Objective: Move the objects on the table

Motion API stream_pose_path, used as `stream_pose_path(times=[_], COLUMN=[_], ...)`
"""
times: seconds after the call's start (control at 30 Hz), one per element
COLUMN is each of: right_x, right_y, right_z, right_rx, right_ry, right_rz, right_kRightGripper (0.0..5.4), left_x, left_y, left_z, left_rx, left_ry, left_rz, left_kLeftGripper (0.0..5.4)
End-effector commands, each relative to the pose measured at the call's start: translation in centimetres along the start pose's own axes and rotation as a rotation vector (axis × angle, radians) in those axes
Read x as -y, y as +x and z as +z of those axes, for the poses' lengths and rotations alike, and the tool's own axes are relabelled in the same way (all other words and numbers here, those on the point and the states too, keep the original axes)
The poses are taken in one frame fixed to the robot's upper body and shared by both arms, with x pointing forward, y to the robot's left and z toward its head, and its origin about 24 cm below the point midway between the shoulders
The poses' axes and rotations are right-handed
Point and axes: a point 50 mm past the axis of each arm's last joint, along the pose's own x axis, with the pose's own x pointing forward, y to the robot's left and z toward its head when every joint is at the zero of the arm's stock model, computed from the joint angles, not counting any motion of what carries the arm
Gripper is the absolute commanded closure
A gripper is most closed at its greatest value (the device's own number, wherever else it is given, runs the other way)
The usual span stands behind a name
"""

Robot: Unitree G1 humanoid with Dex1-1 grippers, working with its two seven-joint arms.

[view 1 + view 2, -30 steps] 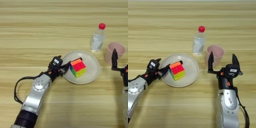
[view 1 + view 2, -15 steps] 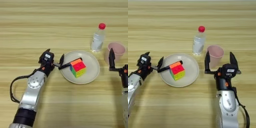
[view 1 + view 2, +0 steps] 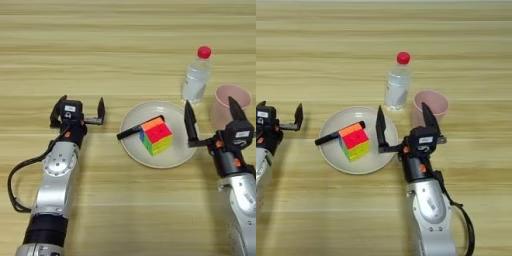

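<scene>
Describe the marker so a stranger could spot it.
Find the round pale plate mid-table. The marker lies across its left rim, one end against the cube. It is the only thin black stick there.

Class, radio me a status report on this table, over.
Left tool open, off the plate. Right tool open beside pink cup. Marker on plate rim against cube. Bottle behind.

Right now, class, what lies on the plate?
On the plate sits the cube, with the marker beside it, its tip sticking out over the left rim. Whatever plate surface lies beneath the cube is hidden.
</scene>
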Motion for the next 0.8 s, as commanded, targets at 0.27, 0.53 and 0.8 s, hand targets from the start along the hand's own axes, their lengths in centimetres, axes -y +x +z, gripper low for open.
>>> stream_pose_path(times=[0.27, 0.53, 0.8], right_x=[-1.3, -2.1, -2.8], right_y=[1.0, 1.2, 1.3], right_z=[-1.8, -2.9, -3.5], right_rx=[-0.066, -0.114, -0.14], right_ry=[0.026, 0.043, 0.052], right_rz=[0.057, 0.102, 0.126], right_kRightGripper=[0.0, 0.0, 0.0], left_x=[-0.4, -0.1, -0.1], left_y=[0.3, 0.2, 0.2], left_z=[-0.1, -0.2, -0.5], left_rx=[0.016, 0.014, 0.009], left_ry=[-0.026, -0.029, -0.033], left_rz=[0.067, 0.059, 0.061], left_kLeftGripper=[0.03, 0.03, 0.03])
